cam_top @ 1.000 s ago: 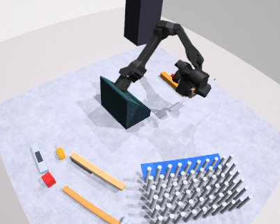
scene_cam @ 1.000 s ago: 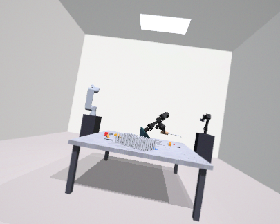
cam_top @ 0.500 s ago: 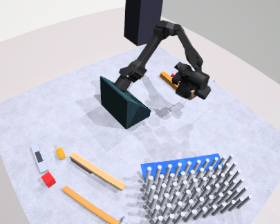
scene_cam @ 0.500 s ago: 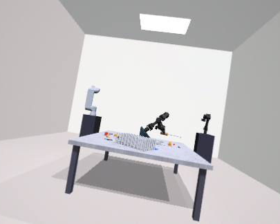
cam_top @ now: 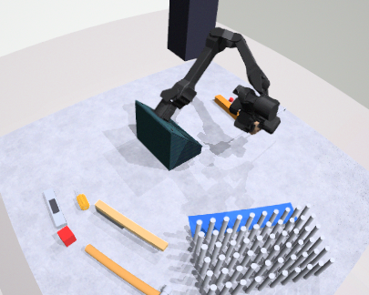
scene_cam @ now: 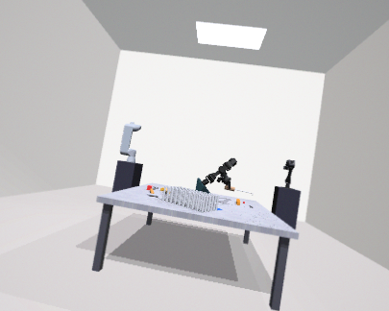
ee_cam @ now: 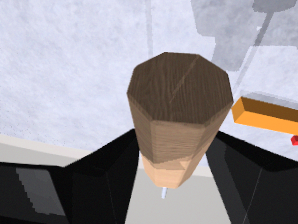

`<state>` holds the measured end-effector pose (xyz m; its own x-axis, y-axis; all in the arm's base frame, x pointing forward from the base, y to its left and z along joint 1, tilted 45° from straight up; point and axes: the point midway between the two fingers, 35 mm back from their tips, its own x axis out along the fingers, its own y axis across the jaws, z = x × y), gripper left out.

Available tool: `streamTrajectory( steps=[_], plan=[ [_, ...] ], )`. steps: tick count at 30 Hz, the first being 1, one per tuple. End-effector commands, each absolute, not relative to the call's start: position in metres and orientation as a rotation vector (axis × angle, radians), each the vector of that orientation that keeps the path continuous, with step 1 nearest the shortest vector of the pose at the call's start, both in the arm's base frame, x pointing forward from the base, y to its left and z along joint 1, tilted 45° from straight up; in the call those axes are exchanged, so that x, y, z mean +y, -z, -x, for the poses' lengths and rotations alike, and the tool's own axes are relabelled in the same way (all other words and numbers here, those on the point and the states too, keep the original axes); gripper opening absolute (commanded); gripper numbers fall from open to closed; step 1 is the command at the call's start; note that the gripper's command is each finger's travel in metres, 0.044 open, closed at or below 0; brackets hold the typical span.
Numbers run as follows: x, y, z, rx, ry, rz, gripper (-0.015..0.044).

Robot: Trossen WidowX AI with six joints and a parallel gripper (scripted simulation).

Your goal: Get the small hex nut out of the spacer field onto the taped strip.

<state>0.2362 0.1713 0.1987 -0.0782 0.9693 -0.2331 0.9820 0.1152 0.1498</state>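
Observation:
My gripper (cam_top: 256, 127) (ee_cam: 171, 135) is shut on the wooden handle (scene_cam: 231, 188) of a thin-rod tool, high above the table behind the spacer field. The handle's dark end faces the wrist camera, and a bit of the metal rod (ee_cam: 164, 192) (scene_cam: 245, 192) shows beyond it. The rod's tip cannot be made out. Metal spacers (cam_top: 239, 259) (scene_cam: 188, 199) stand upright in rows. A blue taped strip (cam_top: 271, 208) (scene_cam: 219, 209) lies along the field's edge nearer the arm. The hex nut cannot be made out in any view.
A teal wedge (cam_top: 153, 137) stands in front of the arm's base. An orange bar (cam_top: 222, 104) (ee_cam: 265, 120) and small red piece (cam_top: 231, 99) lie beyond the gripper. A tan stick (cam_top: 130, 225), orange-handled tool (cam_top: 119, 269), red cube (cam_top: 66, 236), yellow piece (cam_top: 83, 201) and grey object (cam_top: 49, 199) lie left of the spacers.

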Motion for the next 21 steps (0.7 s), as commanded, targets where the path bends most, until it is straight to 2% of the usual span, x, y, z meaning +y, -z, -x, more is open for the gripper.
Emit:
streamTrajectory(
  steps=[1,21],
  plan=[
    [0.1728,-0.1961,-0.2362,2.125,0.072,-1.920,0.0000],
    [0.1785,-0.1863,-0.2381,2.124,0.082,-1.906,0.0000]
  ],
)
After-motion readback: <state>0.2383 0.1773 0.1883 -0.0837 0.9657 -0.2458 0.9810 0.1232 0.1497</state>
